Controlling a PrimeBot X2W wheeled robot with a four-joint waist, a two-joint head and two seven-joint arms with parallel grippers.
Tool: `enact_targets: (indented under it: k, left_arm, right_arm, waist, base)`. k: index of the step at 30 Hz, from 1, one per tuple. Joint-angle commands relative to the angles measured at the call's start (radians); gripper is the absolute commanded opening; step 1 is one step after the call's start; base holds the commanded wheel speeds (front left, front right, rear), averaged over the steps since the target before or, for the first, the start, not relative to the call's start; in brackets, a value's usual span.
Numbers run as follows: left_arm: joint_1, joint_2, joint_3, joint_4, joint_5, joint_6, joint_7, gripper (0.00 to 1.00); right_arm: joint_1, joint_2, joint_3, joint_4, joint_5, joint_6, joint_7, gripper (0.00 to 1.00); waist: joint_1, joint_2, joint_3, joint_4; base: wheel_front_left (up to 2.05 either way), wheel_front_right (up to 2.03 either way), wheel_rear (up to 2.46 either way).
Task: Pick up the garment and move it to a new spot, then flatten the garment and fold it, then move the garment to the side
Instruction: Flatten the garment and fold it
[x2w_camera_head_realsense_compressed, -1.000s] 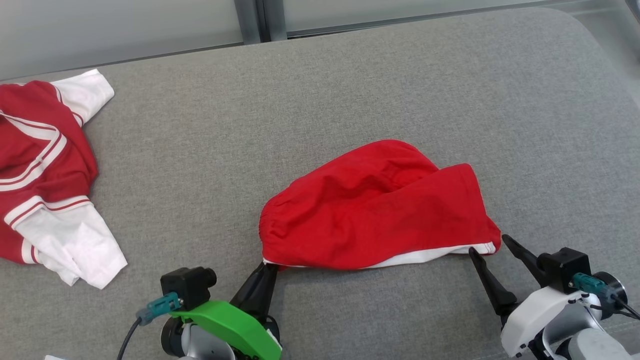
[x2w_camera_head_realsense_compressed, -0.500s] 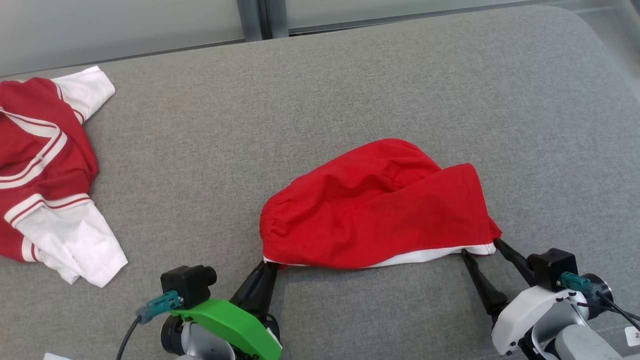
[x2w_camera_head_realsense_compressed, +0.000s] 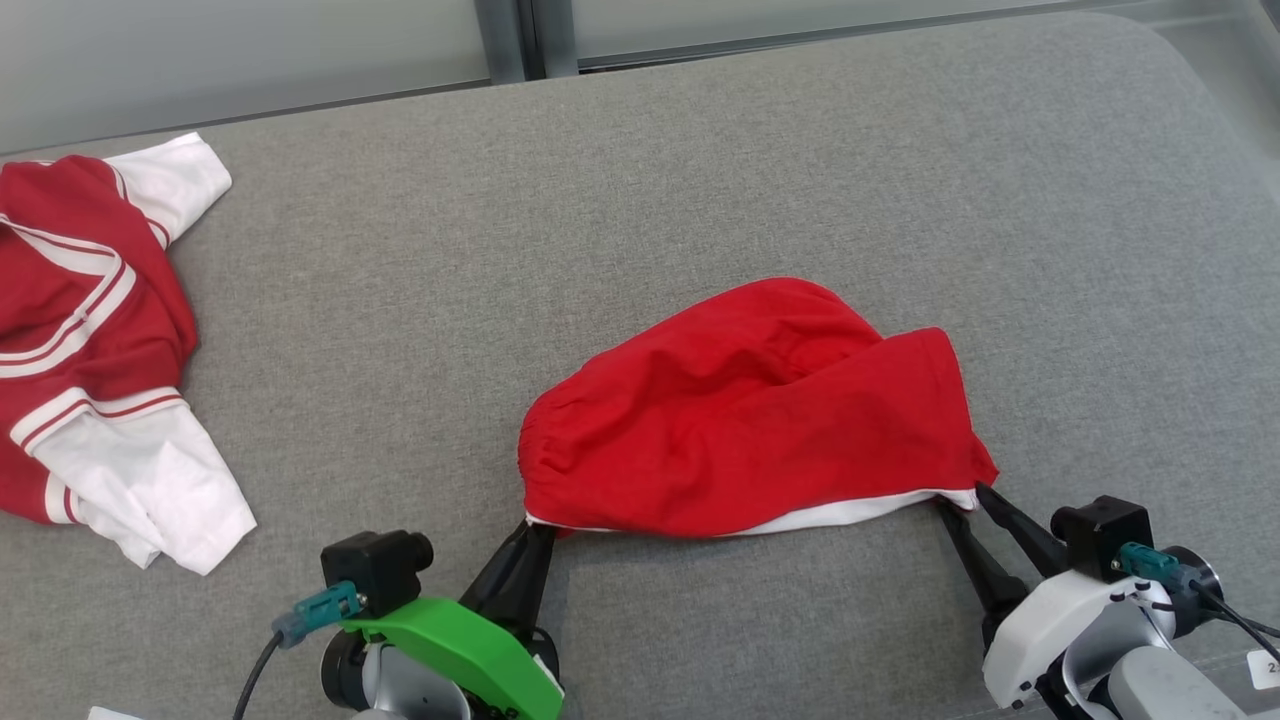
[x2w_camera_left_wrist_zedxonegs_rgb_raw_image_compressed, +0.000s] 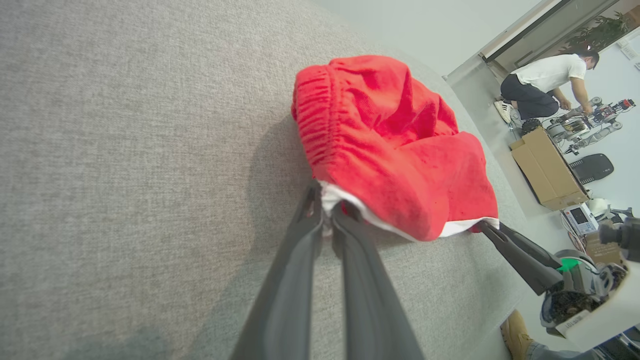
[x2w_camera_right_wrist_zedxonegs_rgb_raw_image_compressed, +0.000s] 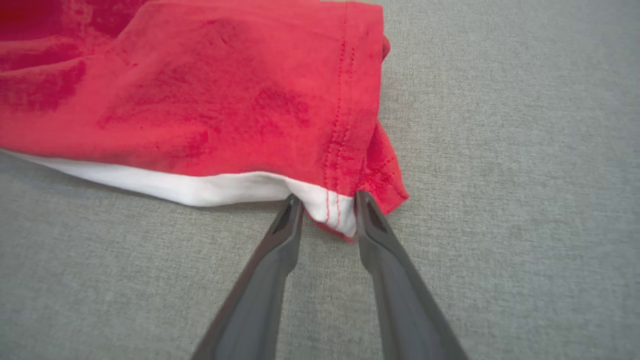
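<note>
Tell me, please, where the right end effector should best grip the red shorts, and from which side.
Probably the near right hem corner of the red shorts, approached low from the near side: it juts flat on the cushion toward the right end effector, opposite the corner the left end effector pinches.

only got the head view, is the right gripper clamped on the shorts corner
observer: no, the right wrist view shows the right gripper open, jaws either side of the white hem corner of the shorts.
operator: left one
observer: its wrist view shows the left gripper shut on the white hem under the waistband.
operator: anyone around
observer: the left wrist view shows a person bent over gear on the floor, past the cushion.
</note>
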Motion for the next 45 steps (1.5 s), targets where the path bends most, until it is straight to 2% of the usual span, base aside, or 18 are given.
enact_targets:
  k: [1, 4, 7, 8, 12, 27, 31, 35, 41, 45]
  left_arm:
    - [-0.007, 0.004, 0.001, 0.0, -0.008, 0.003, -0.003, 0.0]
    - [-0.008, 0.004, 0.0, 0.001, -0.009, 0.002, -0.004, 0.0]
    - [-0.01, 0.005, -0.001, 0.002, -0.011, 0.002, -0.004, 0.0]
    - [-0.011, 0.005, -0.001, 0.003, -0.011, 0.002, -0.004, 0.0]
    - [-0.01, 0.005, -0.003, 0.006, -0.012, 0.004, -0.003, 0.0]
    - [-0.029, 0.018, 0.041, 0.004, 0.0, 0.028, -0.046, 0.0]
    - [-0.039, 0.026, 0.071, 0.012, 0.003, 0.044, -0.069, 0.0]
    - [-0.047, 0.043, 0.083, 0.014, -0.011, 0.048, -0.05, 0.0]
    - [-0.063, 0.059, 0.05, 0.016, 0.002, 0.034, -0.005, 0.0]
    - [-0.038, 0.064, 0.029, 0.014, 0.006, 0.025, 0.007, 0.0]
  right_arm:
    - [-0.009, -0.004, 0.0, 0.001, 0.008, -0.002, -0.005, 0.5]
    - [-0.007, -0.004, 0.0, 0.001, 0.008, -0.002, -0.006, 0.47]
    - [-0.003, -0.004, 0.0, -0.004, 0.01, -0.002, -0.004, 0.36]
    - [-0.002, -0.004, 0.001, -0.005, 0.012, -0.002, -0.003, 0.27]
    - [0.004, -0.009, 0.004, -0.012, 0.015, -0.002, 0.002, 0.01]
    - [-0.048, -0.022, 0.015, -0.106, 0.007, -0.002, -0.017, 0.0]
    - [-0.094, 0.004, 0.039, -0.102, 0.006, -0.002, -0.045, 0.0]
    - [-0.163, 0.019, 0.07, -0.084, 0.053, -0.002, -0.048, 0.0]
    - [-0.248, -0.034, 0.121, -0.039, 0.12, -0.002, 0.018, 0.0]
    - [-0.184, -0.092, 0.112, -0.068, 0.17, -0.002, 0.061, 0.0]
  waist:
    - [0.0, 0.0, 0.0, -0.001]
    - [0.0, 0.0, -0.002, -0.001]
    - [0.0, 0.0, -0.003, -0.002]
    - [0.0, 0.0, -0.004, -0.002]
    - [0.0, 0.0, -0.008, -0.001]
    - [0.0, 0.0, -0.031, -0.003]
    - [0.0, 0.0, -0.037, 0.0]
    - [0.0, 0.0, -0.041, 0.001]
    - [0.0, 0.0, -0.04, 0.022]
    - [0.0, 0.0, -0.039, 0.046]
  base:
    - [0.0, 0.0, 0.0]
    - [0.0, 0.0, 0.0]
    - [0.0, 0.0, 0.0]
    - [0.0, 0.0, 0.0]
    - [0.0, 0.0, 0.0]
    - [0.0, 0.0, 0.0]
    - [0.0, 0.0, 0.0]
    - [0.0, 0.0, 0.0]
    - [0.0, 0.0, 0.0]
    - [0.0, 0.0, 0.0]
